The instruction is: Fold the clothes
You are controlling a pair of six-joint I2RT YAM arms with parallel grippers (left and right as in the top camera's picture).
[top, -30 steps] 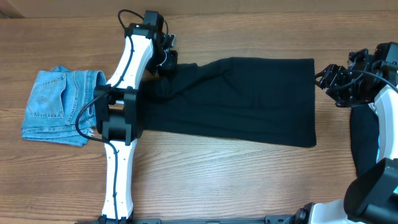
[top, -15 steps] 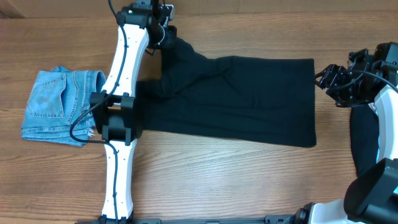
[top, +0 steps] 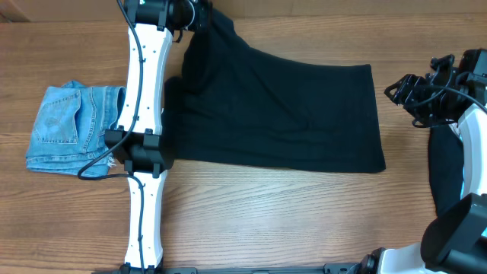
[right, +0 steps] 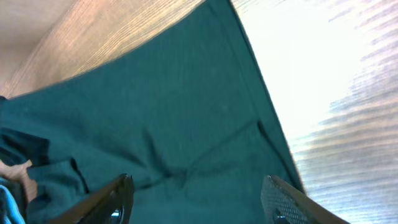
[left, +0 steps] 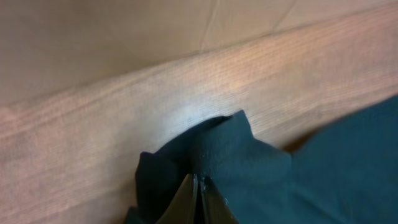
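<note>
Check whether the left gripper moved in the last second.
Yes. The left gripper, shut on a corner of the black garment, has gone toward the table's far edge, away from the jeans, dragging that corner along.

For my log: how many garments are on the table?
At least 4: a large black garment in the middle; folded blue denim at the left; a black piece and a light blue one at the right, partly hidden.
</note>
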